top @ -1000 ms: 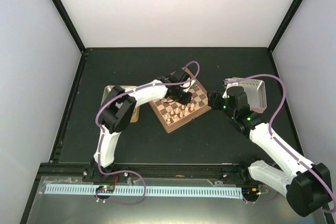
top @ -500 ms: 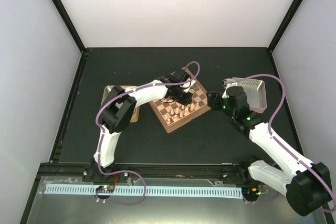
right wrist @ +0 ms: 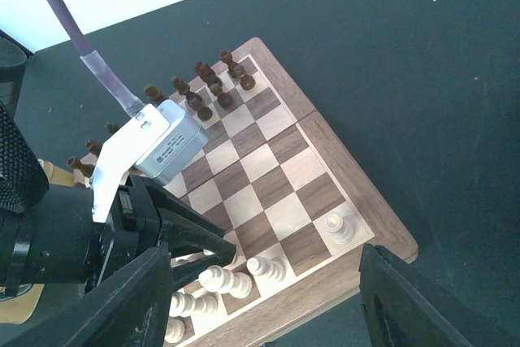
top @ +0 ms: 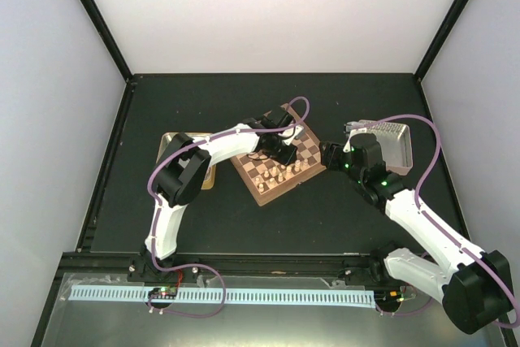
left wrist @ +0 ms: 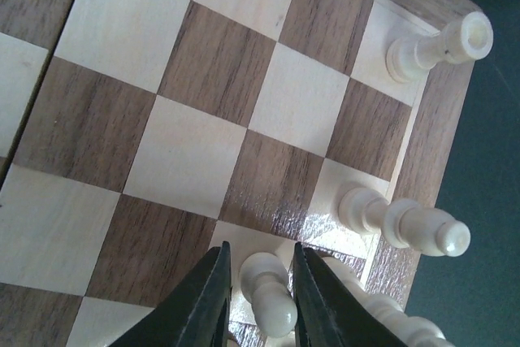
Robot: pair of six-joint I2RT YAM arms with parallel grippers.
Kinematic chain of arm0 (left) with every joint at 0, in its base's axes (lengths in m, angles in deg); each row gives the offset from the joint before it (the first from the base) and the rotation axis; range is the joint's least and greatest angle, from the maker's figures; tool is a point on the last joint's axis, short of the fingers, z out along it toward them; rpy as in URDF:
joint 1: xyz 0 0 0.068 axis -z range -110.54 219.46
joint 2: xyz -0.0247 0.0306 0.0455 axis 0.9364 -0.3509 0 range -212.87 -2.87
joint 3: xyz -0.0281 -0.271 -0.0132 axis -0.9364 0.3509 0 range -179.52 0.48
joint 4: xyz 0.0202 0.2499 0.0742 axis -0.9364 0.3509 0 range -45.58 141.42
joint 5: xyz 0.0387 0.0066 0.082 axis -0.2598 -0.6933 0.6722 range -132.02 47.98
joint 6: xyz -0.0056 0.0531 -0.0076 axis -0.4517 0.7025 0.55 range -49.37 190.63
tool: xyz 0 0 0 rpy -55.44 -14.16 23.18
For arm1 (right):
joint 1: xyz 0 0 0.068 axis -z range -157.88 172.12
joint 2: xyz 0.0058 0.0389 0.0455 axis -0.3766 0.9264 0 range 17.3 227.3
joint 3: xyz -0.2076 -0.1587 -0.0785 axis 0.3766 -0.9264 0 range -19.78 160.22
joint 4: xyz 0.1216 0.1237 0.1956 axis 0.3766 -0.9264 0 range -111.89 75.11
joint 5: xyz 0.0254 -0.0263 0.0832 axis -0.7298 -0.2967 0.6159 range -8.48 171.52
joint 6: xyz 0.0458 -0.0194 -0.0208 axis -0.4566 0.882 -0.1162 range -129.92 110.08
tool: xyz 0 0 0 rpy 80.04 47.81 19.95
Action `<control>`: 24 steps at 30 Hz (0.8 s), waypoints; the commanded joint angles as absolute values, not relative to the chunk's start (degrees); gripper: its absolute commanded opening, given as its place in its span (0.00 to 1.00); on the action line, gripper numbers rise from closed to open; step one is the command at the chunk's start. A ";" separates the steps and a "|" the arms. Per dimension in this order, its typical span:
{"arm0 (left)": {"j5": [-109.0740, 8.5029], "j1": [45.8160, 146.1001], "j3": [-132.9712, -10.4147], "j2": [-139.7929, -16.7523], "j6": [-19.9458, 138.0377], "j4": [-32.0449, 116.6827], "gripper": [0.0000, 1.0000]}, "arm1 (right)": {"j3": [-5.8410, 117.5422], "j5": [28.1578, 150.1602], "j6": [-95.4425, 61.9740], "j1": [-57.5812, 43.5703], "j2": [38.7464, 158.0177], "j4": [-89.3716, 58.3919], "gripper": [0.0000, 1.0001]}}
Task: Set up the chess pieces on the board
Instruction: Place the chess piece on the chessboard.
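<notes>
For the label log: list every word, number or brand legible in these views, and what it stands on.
No text is legible anywhere.
Grey box on the left arm's wrist: faint small print on its side, too blurred to read.
The board and chess pieces: no markings.

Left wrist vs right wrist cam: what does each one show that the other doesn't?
Left wrist only: a close-up of the left gripper, its fingers closely flanking one cream piece.
Right wrist only: the dark pieces lined along the far side of the board, the left arm's wrist over it, and the right gripper wide open, holding nothing.
Both: the board's checkered squares and the cream pieces standing near one edge.
</notes>
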State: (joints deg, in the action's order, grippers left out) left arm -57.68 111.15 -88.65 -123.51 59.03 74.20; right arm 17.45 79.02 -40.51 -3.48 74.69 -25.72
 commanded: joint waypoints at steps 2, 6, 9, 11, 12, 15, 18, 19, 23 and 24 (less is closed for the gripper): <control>-56.73 111.31 -91.42 -121.04 60.22 75.90 0.25 | 18.80 79.38 -40.97 -3.19 74.73 -25.28 0.64; -56.16 111.31 -92.62 -120.98 60.25 76.56 0.26 | 18.97 79.43 -41.00 -3.19 74.83 -25.29 0.64; -55.50 111.22 -93.66 -120.86 60.25 77.28 0.26 | 19.06 79.48 -40.95 -3.19 74.76 -25.34 0.64; -55.36 111.13 -94.08 -120.70 60.35 77.60 0.26 | 19.11 79.52 -40.97 -3.20 74.70 -25.41 0.64; -55.30 111.05 -94.17 -120.58 60.42 77.67 0.28 | 19.15 79.61 -40.95 -3.19 74.74 -25.44 0.64; -55.38 110.85 -94.18 -119.80 60.35 78.03 0.33 | 19.32 79.86 -40.95 -3.19 74.72 -25.43 0.64; -54.80 110.49 -94.02 -118.19 60.15 78.48 0.37 | 19.50 80.15 -40.98 -3.19 74.75 -25.25 0.64; -54.51 110.09 -94.03 -117.42 59.90 78.74 0.39 | 19.58 80.31 -40.95 -3.22 74.84 -25.23 0.64; -51.17 108.23 -92.57 -113.01 57.76 79.24 0.45 | 20.06 80.80 -40.94 -3.19 75.40 -25.13 0.64; -49.97 107.44 -91.50 -111.60 56.60 79.03 0.47 | 20.19 80.97 -40.99 -3.18 75.54 -25.03 0.64</control>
